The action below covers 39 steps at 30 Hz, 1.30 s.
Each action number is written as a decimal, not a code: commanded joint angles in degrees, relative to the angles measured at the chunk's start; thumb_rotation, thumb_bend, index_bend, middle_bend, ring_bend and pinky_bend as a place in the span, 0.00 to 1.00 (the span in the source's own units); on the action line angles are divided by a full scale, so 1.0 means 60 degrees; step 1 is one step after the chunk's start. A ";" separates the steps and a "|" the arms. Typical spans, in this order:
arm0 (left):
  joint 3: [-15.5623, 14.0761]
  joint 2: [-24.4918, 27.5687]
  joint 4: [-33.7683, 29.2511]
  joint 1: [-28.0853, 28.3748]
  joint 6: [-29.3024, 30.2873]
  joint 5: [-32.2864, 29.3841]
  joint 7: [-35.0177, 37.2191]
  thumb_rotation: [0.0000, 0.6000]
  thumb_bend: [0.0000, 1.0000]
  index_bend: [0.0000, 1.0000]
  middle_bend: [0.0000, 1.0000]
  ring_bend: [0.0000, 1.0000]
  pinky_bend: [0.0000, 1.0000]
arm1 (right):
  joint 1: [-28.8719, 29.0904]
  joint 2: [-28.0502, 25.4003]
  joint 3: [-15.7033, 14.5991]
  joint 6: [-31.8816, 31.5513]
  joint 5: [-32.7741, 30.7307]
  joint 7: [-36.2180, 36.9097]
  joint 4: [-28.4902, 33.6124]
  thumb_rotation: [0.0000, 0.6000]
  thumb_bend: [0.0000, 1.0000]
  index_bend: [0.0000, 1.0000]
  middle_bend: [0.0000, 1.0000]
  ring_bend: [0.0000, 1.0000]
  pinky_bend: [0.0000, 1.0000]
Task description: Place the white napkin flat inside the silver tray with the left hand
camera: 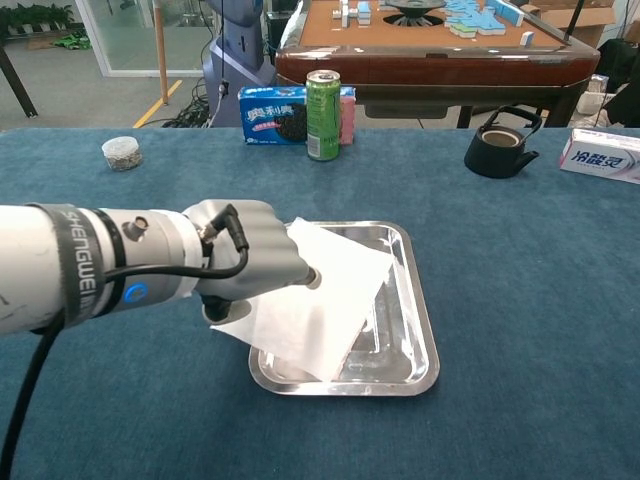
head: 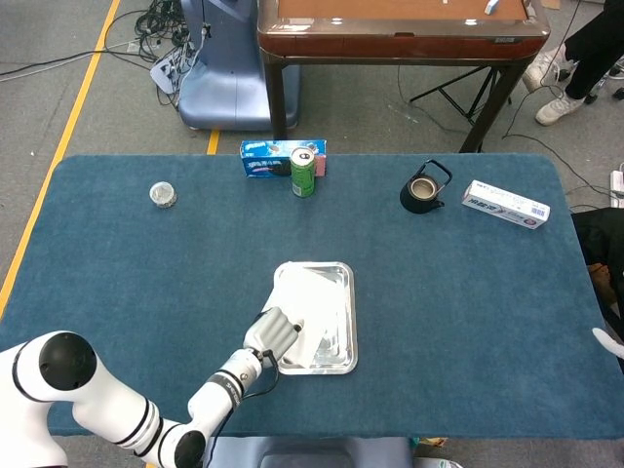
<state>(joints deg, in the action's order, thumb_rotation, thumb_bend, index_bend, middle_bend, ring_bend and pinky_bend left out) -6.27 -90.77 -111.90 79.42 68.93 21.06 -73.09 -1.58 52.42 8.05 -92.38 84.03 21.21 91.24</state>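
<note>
Overhanging the silver tray's [camera: 425, 330] left rim, the white napkin [camera: 315, 300] meets curled left hand [camera: 245, 265]; grip unclear.

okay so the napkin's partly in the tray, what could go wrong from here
The napkin hangs over the tray rim on the left, so it may end up draped, not flat. The left hand sits right at that overhanging corner and could drag it out. A push on the rim might also shift the tray.
</note>
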 commanded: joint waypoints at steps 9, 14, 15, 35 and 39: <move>-0.0322 -0.0024 -0.0259 -0.0387 0.0213 0.0201 -0.0031 1.00 0.49 0.13 1.00 0.94 1.00 | 0.0090 -0.0038 0.0036 0.0122 -0.0076 -0.0191 0.0108 1.00 0.07 0.26 0.25 0.17 0.26; -0.0374 -0.0088 -0.0192 -0.0463 0.0112 0.0198 -0.0062 1.00 0.49 0.13 1.00 0.94 1.00 | 0.0090 -0.0028 0.0027 0.0145 -0.0104 -0.0229 0.0123 1.00 0.07 0.26 0.25 0.17 0.26; -0.0404 -0.0119 -0.0168 -0.0490 0.0094 0.0211 -0.0071 1.00 0.49 0.13 1.00 0.94 1.00 | 0.0076 -0.0002 0.0014 0.0133 -0.0101 -0.0201 0.0067 1.00 0.07 0.26 0.25 0.17 0.26; -0.0035 -0.0551 -0.0155 -0.0330 -0.0063 0.0053 -0.0468 1.00 0.49 0.13 1.00 0.94 1.00 | 0.0067 -0.0023 0.0019 0.0086 -0.0067 -0.0103 0.0051 1.00 0.07 0.26 0.25 0.17 0.26; 0.0089 -0.0647 -0.0082 -0.0221 -0.0139 -0.0049 -0.0556 1.00 0.49 0.13 1.00 0.94 1.00 | 0.0080 -0.0080 0.0059 0.0117 -0.0139 -0.0092 0.0114 1.00 0.07 0.26 0.25 0.17 0.26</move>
<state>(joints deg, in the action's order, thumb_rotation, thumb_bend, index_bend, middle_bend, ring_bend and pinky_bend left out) -5.79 -94.47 -112.43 77.99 68.14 20.89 -76.32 -1.11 51.97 8.39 -91.68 83.22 20.64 91.90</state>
